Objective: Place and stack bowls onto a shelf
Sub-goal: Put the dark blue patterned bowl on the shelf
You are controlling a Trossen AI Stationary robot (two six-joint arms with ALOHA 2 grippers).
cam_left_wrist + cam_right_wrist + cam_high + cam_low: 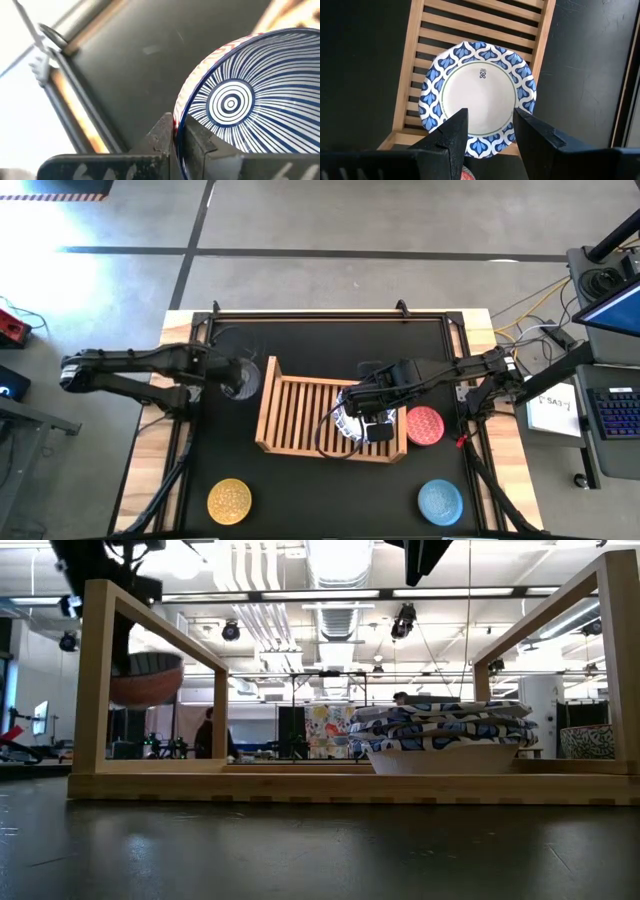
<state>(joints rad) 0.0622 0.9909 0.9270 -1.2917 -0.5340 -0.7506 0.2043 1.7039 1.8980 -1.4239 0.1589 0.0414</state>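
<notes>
My left gripper [232, 373] is shut on a small bowl [247, 380] with blue radiating stripes inside [240, 100]. It holds the bowl in the air just left of the wooden shelf's left wall [268, 405]; the bowl also shows in the low view [145, 678]. My right gripper [487, 130] is open and empty above a stack of white bowls with blue patterned rims [480, 95]. The stack rests on the slats in the shelf's right part [445, 735]. Red [425, 425], yellow [230, 500] and light blue [440, 500] bowls lie on the table. My left gripper pinches the striped bowl's rim [176, 122] with one finger inside the bowl [200, 142] and one outside [160, 137]. The fingers come from the table's left side. The bowl is lifted clear of the table, its opening up.
The shelf [320, 785] stands mid-table, and its left half [295, 410] holds bare slats. The red bowl lies just off the shelf's right wall. A black frame rail [330, 315] runs round the mat. A person [212, 735] stands in the room beyond the table.
</notes>
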